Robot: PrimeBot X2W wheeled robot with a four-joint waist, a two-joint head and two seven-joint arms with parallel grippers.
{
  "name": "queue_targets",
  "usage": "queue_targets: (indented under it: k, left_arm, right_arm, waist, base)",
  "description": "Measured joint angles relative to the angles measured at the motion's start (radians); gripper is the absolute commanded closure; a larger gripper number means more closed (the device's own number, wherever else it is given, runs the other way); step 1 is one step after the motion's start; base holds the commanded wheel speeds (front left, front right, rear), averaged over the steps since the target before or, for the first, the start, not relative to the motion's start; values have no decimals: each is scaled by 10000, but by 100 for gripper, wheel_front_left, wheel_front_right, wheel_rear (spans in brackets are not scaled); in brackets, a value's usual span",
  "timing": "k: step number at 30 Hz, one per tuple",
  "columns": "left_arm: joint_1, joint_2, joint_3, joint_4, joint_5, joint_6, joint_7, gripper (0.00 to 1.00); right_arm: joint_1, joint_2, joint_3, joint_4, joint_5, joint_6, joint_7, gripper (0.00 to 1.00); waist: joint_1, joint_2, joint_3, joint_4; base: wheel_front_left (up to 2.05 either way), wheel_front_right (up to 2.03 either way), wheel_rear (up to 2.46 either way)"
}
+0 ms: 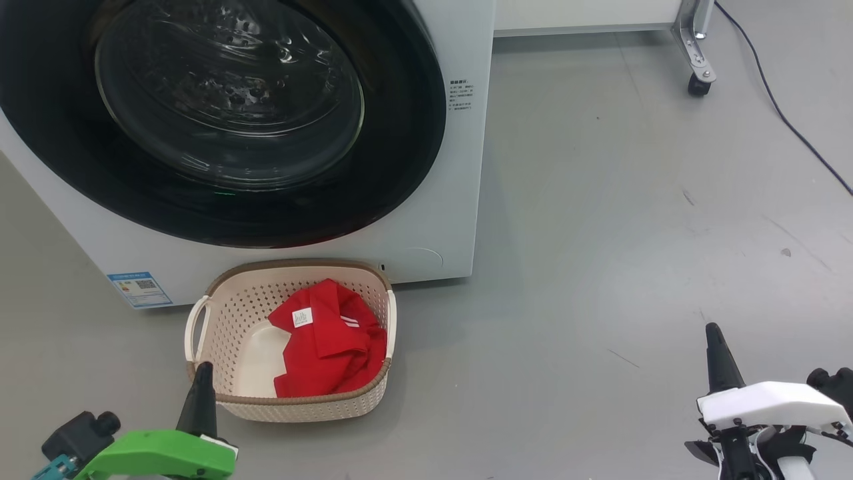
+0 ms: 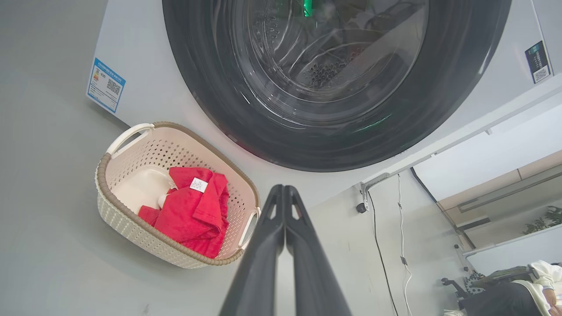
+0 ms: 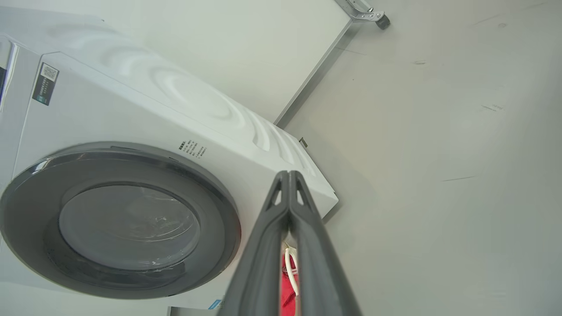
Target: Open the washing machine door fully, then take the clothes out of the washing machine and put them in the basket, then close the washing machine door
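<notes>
Washing machine door (image 1: pixel 220 120) fills the upper left of the head view: glossy black rim, bulging glass, and it's sitting flat against the white front of the washing machine (image 1: pixel 460 200). Through the glass you can make out the perforated drum (image 2: pixel 325 70). Low on the machine's front, over at the left, there's a blue label (image 1: pixel 140 289).

Just below the door, on the grey floor (image 1: pixel 600 267), stands the basket (image 1: pixel 300 400), lower centre-left of the frame and right beside the machine's base. And the clothes (image 1: pixel 326 347) are in it! Red fabric is bunched toward the right half, with a small white tag (image 1: pixel 302 317) facing up and bare cream bottom showing on the left.

Now the arms. The left gripper (image 1: pixel 202 371), the green-bodied one, rises from the lower left corner, its two dark fingers pressed tight together with nothing between them. Its tip lines up with the basket's near left corner, and I can't tell whether it touches.

The right gripper (image 1: pixel 714 331), white-bodied, is at the lower right over bare floor, well apart from the basket. Its fingers are closed tip to tip, and it's empty too.

Upper right, a castor wheel (image 1: pixel 698 85) sits on the floor and a dark cable (image 1: pixel 786 120) trails across it.
</notes>
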Motion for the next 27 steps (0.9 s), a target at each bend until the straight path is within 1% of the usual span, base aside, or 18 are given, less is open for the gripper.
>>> queue_targets:
  k: [6,8,27]
  left_arm:
    - [-122,33,198,109,-809,-173,146,100]
    - [-128,40,244,138,-1106,-245,221,100]
    - [-380,140,800,466,-3626,-690,736,100]
  right_arm:
    - [-74,-36,-125,82,769,19,178,100]
    - [-90,-42,-163,113,1032,86,253,100]
    - [-481,-123,-598,407,3496,263,790,100]
  waist:
    - [0,0,-44,-27]
    - [0,0,-59,-35]
    - [0,0,-198,-119]
  base:
    - [0,0,0]
    - [0,0,0]
    - [0,0,0]
